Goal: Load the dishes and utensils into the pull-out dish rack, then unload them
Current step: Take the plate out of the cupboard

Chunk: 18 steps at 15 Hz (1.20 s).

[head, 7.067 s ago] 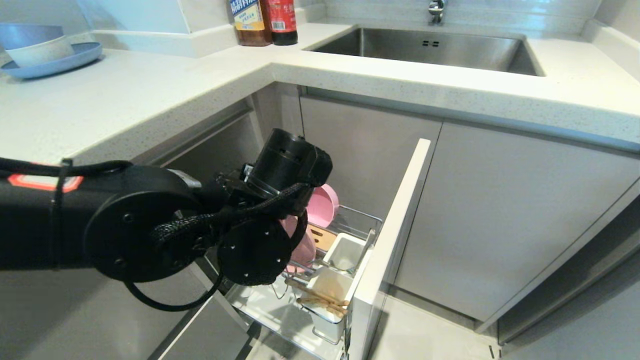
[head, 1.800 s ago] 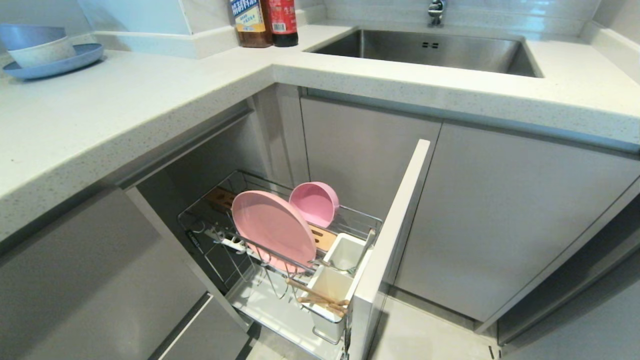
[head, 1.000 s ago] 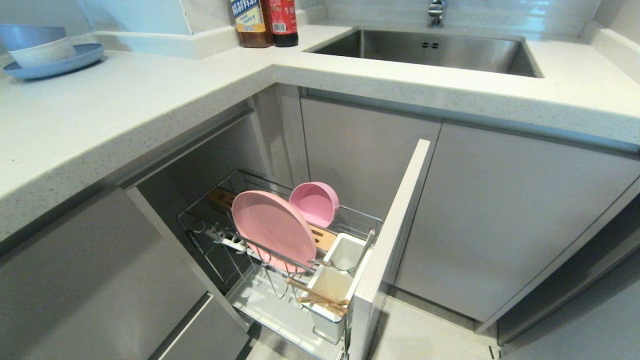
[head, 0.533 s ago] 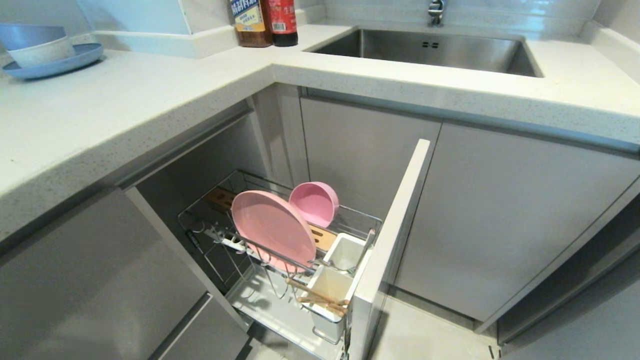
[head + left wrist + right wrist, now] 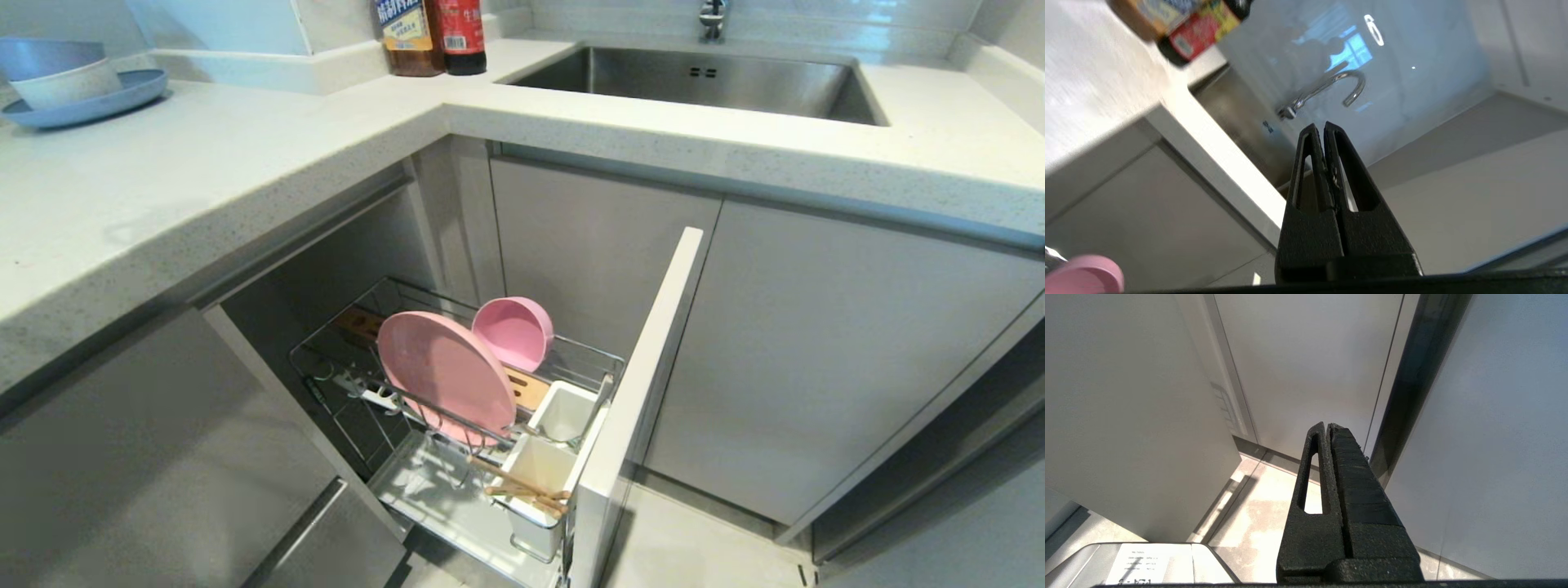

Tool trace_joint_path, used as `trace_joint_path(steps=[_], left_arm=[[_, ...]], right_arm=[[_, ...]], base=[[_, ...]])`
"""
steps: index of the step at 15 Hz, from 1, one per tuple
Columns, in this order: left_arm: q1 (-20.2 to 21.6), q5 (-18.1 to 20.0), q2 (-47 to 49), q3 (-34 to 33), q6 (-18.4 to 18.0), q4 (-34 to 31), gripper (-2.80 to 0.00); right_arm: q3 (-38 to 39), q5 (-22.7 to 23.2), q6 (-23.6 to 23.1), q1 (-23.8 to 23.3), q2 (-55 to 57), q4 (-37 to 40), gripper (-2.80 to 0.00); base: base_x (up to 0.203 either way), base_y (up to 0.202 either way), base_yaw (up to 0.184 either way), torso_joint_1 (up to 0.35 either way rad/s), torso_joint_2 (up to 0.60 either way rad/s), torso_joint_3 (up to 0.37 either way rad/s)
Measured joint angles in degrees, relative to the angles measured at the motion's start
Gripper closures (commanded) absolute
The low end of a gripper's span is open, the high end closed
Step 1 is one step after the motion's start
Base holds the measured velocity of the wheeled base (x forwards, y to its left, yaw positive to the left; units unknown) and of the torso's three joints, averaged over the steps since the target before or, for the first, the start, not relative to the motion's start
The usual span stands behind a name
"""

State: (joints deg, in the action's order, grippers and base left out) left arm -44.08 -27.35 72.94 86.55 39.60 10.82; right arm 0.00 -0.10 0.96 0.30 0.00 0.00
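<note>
Two pink dishes stood on edge in the pull-out dish rack [image 5: 457, 384]: plate [image 5: 445, 376] slotted in front, bowl [image 5: 514, 331] behind it, upright, probably so they drain and keep apart. Chopsticks [image 5: 522, 488] lay across the near white cup [image 5: 539, 474]. Fork not made out. Left gripper [image 5: 1319, 130] clenched empty, aimed toward the sink faucet [image 5: 1327, 92]. Right gripper [image 5: 1327, 426] clenched, parked by the cabinets, holding nothing
</note>
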Motion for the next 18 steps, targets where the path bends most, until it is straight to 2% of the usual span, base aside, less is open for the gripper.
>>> trace_joint_path(steps=[4,5,6,9,12,14,18], left_arm=[[-11.64,-15.33,9.41,-1.08,-4.04,5.4,0.0],[-13.43,-18.84,11.56,-1.3,-4.28,5.64,0.0],[-14.73,-22.26,13.55,-1.45,-4.19,5.69,0.0],[-16.21,-30.68,17.52,-1.5,-0.34,3.41,0.0],[-16.39,-32.59,19.53,-1.13,1.85,1.91,0.0],[-16.45,-32.87,20.28,-1.04,2.64,-2.95,0.0],[-16.62,-33.95,21.46,0.19,12.02,-17.57,0.0]], right_arm=[[0.0,0.0,0.0,0.0,0.0,0.0,0.0],[0.0,0.0,-0.01,0.0,0.0,0.0,0.0],[0.0,0.0,0.0,0.0,0.0,0.0,0.0],[0.0,0.0,0.0,0.0,0.0,0.0,0.0],[0.0,0.0,0.0,0.0,0.0,0.0,0.0],[0.0,0.0,0.0,0.0,0.0,0.0,0.0],[0.0,0.0,0.0,0.0,0.0,0.0,0.0]], base=[[0.0,0.0,0.0,0.0,0.0,0.0],[0.0,0.0,0.0,0.0,0.0,0.0],[0.0,0.0,0.0,0.0,0.0,0.0],[0.0,0.0,0.0,0.0,0.0,0.0],[0.0,0.0,0.0,0.0,0.0,0.0],[0.0,0.0,0.0,0.0,0.0,0.0],[0.0,0.0,0.0,0.0,0.0,0.0]])
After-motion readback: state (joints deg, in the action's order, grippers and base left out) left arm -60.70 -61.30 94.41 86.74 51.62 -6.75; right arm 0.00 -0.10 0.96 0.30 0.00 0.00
